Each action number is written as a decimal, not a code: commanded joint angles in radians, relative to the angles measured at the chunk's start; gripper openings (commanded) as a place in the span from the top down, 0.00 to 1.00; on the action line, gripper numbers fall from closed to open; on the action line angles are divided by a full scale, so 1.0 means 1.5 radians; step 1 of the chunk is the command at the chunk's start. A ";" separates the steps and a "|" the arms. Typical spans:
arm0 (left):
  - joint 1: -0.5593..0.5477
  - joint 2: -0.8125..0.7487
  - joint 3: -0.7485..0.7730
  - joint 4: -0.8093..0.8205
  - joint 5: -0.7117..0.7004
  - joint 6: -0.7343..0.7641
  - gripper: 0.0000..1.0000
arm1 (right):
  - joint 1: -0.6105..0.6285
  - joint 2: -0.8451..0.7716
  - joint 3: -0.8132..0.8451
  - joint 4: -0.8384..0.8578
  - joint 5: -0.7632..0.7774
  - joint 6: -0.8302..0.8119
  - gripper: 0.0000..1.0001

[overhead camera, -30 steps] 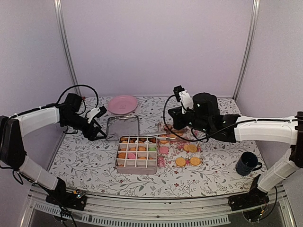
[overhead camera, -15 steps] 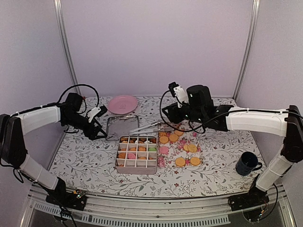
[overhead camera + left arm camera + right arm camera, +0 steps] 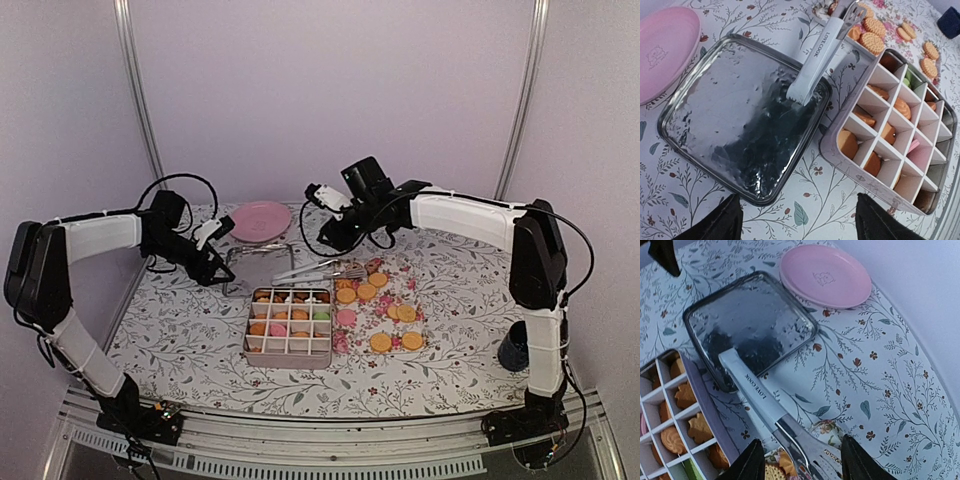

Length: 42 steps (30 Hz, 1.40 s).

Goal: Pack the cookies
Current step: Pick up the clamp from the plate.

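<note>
Right tool (image 3: 805, 460): fingers spread and empty; 1 second ago pressed together high above the loose cookies (image 3: 381, 342), since swung back toward the pink plate (image 3: 258, 219)
Tongs (image 3: 757, 392): 1 pair, released on the bench, handle end on the steel tray (image 3: 730, 120), tips among the cookies
Left tool (image 3: 800, 225): spread, empty, above the tray's near edge
Divided box (image 3: 287, 357): partly filled, several cookies loose just beside it
Reading: packing paused; the tongs likely need regrasping
</note>
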 commanded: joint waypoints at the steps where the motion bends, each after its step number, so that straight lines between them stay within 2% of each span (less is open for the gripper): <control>1: 0.002 -0.015 -0.007 0.005 0.021 -0.002 0.22 | 0.044 0.025 0.011 -0.107 0.102 -0.146 0.45; 7: 0.004 -0.025 -0.020 0.000 0.033 -0.003 0.22 | 0.070 0.010 -0.034 -0.093 0.175 -0.204 0.38; 13: 0.006 -0.030 -0.022 -0.002 0.032 -0.002 0.22 | 0.078 0.044 -0.048 -0.089 0.282 -0.250 0.41; 23: 0.013 -0.040 -0.025 -0.006 0.032 0.001 0.22 | 0.081 0.079 -0.078 0.012 0.409 -0.340 0.61; 32: 0.021 -0.040 -0.018 -0.020 0.036 0.012 0.22 | 0.093 0.101 -0.160 0.214 0.484 -0.428 0.79; 35: 0.024 -0.042 -0.017 -0.021 0.037 0.014 0.22 | 0.099 0.108 -0.177 0.266 0.508 -0.444 0.91; 38: 0.025 -0.042 -0.017 -0.023 0.038 0.013 0.22 | 0.103 0.102 -0.195 0.320 0.531 -0.466 0.98; 42: 0.025 -0.045 -0.013 -0.023 0.040 0.010 0.23 | 0.108 0.083 -0.203 0.363 0.552 -0.466 1.00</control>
